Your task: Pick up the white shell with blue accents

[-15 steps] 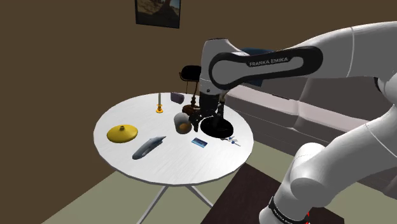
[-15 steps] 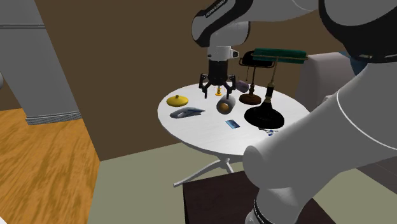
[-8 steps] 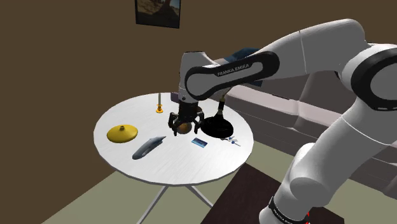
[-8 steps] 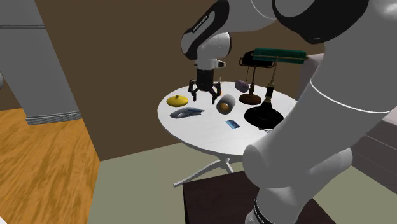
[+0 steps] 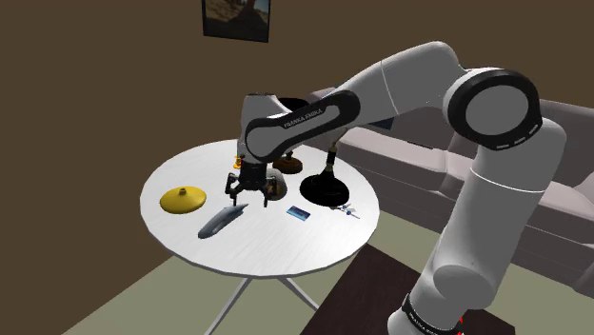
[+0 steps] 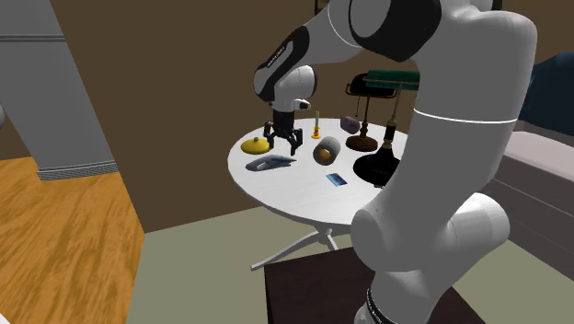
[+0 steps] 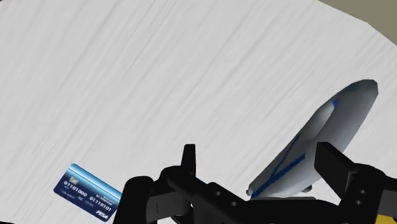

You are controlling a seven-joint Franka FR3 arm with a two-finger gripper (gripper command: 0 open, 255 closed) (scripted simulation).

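The shell (image 5: 222, 221) is long and pale grey-white with thin blue lines, and it lies flat on the round white table (image 5: 276, 246), toward the shoulder view's left. My black gripper (image 5: 246, 194) hangs open just above the shell's farther end, touching nothing. In the second exterior view the gripper (image 6: 283, 141) stands over the shell (image 6: 269, 164). In the wrist view the shell (image 7: 318, 143) lies below the gripper (image 7: 257, 158), close to one finger (image 7: 335, 167), and the fingers stand wide apart.
A blue card (image 7: 89, 188) lies on the table (image 6: 294, 198) beside the gripper. A yellow domed piece (image 5: 183, 199), a cup on its side (image 6: 326, 150), a black lamp base (image 6: 380, 168) and a green-shaded lamp (image 6: 396, 81) share the table. A sofa (image 5: 419, 162) stands behind.
The gripper has swung from over the lying cup toward the shoulder view's left and come lower, ending above the shell. It stays open; the objects have not moved.
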